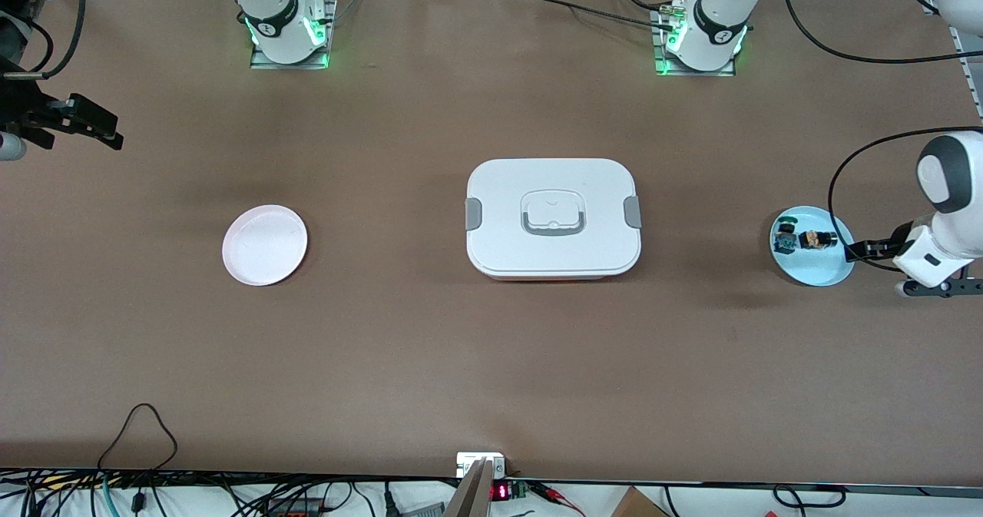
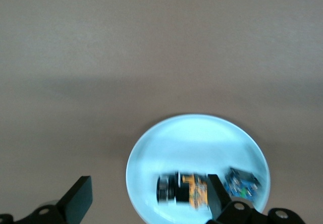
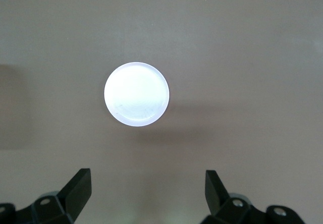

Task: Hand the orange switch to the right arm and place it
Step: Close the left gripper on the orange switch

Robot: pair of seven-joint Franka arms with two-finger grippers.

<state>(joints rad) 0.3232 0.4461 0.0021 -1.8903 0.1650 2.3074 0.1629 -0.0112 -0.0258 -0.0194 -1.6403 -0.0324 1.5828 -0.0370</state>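
Two small parts share the light blue plate [image 1: 825, 271] at the left arm's end of the table: the orange switch [image 1: 815, 239], lying on its side, and just beside it, toward the table's middle, a blue-and-green switch [image 1: 785, 239]. On a clock face laid over the front view, with the white lidded box [image 1: 553, 219] at the centre, this plate sits at about three o'clock and the empty white plate [image 1: 264, 244] at about nine.

The left gripper [image 1: 858, 250] hangs over the blue plate's rim at the edge away from the box, its jaws spread wide; in the left wrist view one fingertip [image 2: 216, 189] already overlaps the orange switch [image 2: 187, 189], while the other [image 2: 76, 200] stands off the plate altogether. The right gripper [image 1: 92, 127] waits, jaws likewise spread, over bare table near ten o'clock, with the white plate [image 3: 136, 94] in its wrist view.

The step in hand appears to be the pickup. Done well, the left gripper would centre itself so the switch lies midway between its fingers, descend without brushing the blue-and-green neighbour [image 2: 242, 182], and pinch across the round body, which may roll. Leaving one end of the switch exposed would give the right gripper room to take it in the handover.
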